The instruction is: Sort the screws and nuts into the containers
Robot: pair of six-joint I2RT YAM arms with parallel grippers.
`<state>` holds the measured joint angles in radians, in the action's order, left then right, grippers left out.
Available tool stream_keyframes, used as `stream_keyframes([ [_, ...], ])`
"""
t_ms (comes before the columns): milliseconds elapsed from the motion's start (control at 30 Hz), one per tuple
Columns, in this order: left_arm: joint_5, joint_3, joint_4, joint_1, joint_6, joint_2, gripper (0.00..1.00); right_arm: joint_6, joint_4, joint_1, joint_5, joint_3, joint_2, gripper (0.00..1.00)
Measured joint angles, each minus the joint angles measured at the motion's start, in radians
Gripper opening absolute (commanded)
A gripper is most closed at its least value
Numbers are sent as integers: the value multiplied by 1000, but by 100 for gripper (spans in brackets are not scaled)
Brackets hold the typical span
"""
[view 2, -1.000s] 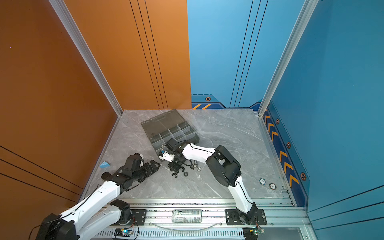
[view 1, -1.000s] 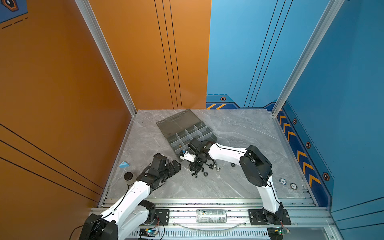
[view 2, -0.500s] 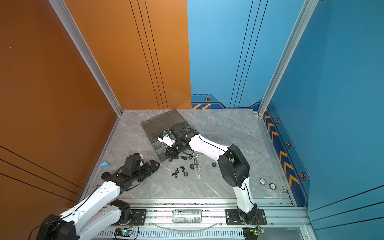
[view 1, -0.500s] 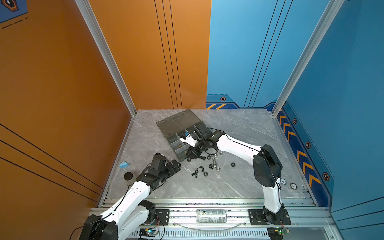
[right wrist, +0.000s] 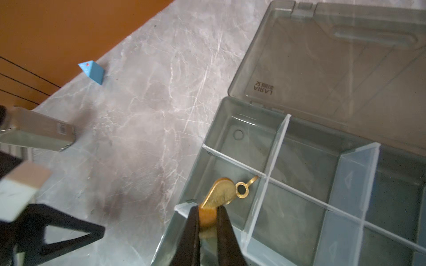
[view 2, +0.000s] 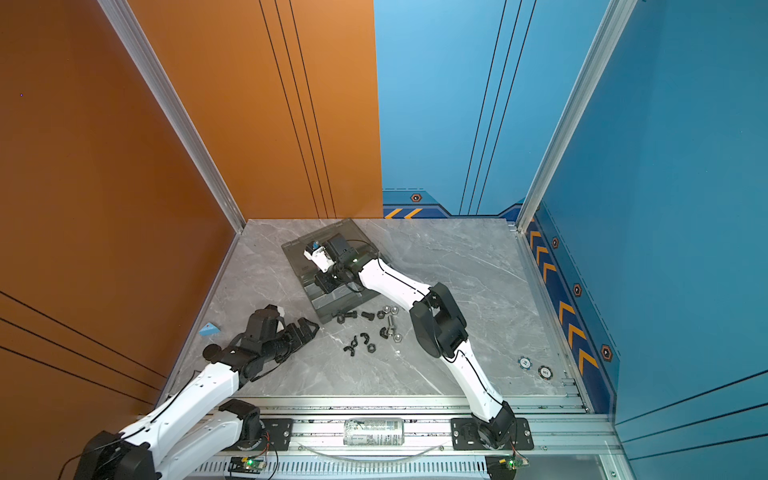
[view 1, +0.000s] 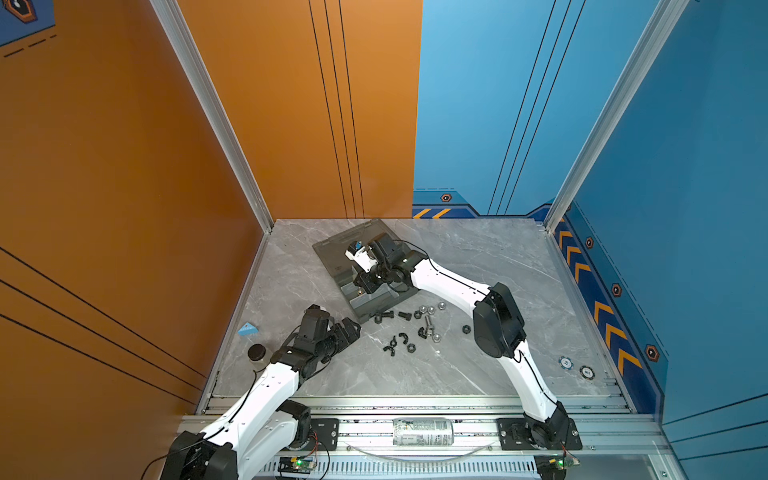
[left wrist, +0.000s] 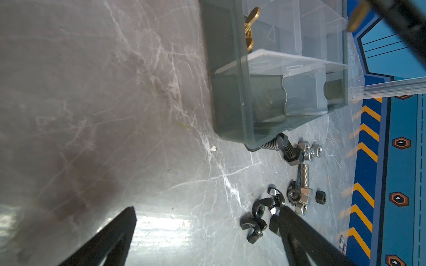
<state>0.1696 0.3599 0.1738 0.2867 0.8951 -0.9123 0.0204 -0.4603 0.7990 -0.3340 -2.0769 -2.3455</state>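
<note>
Our right gripper grips one brass screw above the containers; left gripper open; most nuts lie outside.

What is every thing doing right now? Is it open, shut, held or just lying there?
Box: lid open, laid flat.
Right gripper: shut on a brass piece, above the box.
Other brass piece: lying in a compartment.
Left gripper: open, holding nothing.
Screws and nuts: loose on the table, outside the box.
Jar: upright, cap on.
Can: on its side.
</note>
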Motion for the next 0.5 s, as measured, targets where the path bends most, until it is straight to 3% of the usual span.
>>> stream_keyframes([
  [500,11,-3,1,-14,0,19,98,14,-1,1,52,-3,-52,0],
])
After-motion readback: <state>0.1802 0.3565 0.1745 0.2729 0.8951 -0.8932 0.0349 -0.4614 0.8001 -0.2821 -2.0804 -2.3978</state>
